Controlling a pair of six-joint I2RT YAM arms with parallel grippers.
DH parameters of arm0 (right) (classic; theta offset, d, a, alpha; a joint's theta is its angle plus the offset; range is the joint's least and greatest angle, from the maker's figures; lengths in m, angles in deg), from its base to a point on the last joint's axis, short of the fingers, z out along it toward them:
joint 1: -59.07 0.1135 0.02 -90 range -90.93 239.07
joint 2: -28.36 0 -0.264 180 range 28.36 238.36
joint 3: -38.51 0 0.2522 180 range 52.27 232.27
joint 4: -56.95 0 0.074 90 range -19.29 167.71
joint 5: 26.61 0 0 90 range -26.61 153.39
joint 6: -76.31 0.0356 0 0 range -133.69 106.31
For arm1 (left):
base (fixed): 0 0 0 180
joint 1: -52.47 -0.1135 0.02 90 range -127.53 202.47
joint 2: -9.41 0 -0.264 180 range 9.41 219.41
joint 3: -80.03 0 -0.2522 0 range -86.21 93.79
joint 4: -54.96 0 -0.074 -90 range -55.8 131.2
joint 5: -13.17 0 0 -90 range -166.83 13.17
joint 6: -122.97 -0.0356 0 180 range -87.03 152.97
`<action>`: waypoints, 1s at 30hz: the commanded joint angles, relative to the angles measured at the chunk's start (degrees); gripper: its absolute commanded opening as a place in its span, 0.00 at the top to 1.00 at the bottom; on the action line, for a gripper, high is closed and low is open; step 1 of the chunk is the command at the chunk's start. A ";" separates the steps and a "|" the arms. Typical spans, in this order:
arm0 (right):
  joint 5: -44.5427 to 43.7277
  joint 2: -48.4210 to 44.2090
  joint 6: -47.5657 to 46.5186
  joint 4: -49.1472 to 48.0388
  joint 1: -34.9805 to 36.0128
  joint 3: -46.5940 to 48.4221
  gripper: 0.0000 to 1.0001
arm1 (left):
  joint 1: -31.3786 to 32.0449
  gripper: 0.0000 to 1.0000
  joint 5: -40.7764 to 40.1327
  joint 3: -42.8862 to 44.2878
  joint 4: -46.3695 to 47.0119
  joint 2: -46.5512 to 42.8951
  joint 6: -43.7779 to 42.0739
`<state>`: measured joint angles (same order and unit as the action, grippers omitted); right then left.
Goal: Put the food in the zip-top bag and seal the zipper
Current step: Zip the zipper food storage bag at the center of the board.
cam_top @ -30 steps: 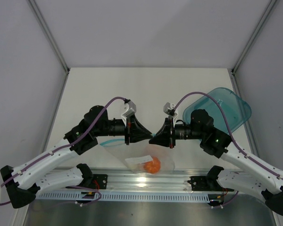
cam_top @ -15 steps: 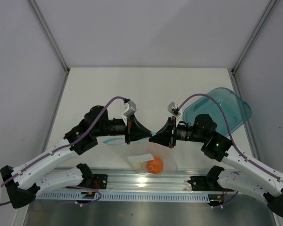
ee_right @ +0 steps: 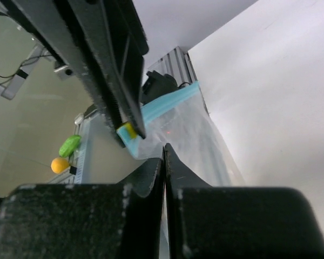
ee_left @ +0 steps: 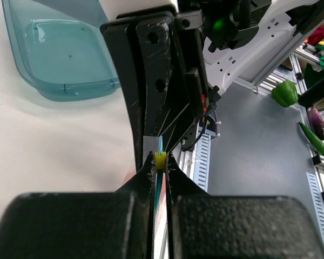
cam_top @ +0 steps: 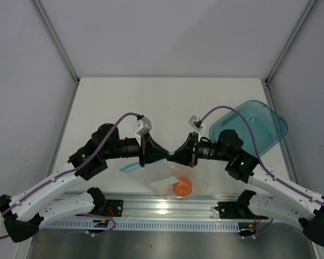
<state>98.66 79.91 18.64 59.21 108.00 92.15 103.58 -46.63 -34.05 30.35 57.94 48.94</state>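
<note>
Now my left claw [ee_left: 160,164], clamped on the zipper [ee_right: 162,108], and my shut right claw have drawn tip to tip at its yellowish end, the zip-top bag [cam_top: 151,181] hanging below with the orange food [cam_top: 182,186] inside, so sealing looks nearly finished.

Long white left arm [cam_top: 43,186] and long white right arm [cam_top: 283,188], each with fat round black joints [cam_top: 92,156]. Thin purple cable [cam_top: 119,120] looped over each one. Tiny dark screws [cam_top: 56,176] dotted along the white shells. Small white camera block [cam_top: 142,125] by the black, cone-shaped left tool [ee_left: 160,167], another by the matching right tool [ee_right: 164,156]. Flat black fingers [ee_left: 156,70] with pale scuffs. One little green light [cam_top: 240,160] on the right arm. Chunky black feet [cam_top: 100,200] at the bottom.
</note>
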 commanded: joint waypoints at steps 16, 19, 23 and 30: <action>6.92 2.32 -18.00 18.78 0.38 13.20 0.75 | -1.10 0.99 3.82 0.13 1.09 -0.63 0.56; 7.88 4.78 -19.59 21.43 0.47 16.54 0.79 | -1.10 0.99 4.17 0.40 1.18 -0.37 0.64; 8.77 7.42 -21.78 24.59 0.64 19.18 1.00 | -1.19 1.00 4.87 0.83 0.74 0.07 0.56; 1.67 6.64 -20.30 23.64 0.73 20.15 1.00 | -1.19 0.99 4.52 0.57 0.31 0.95 0.56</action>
<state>105.41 87.72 -1.73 84.52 108.48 109.46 102.31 -43.64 -34.05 29.91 58.42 49.05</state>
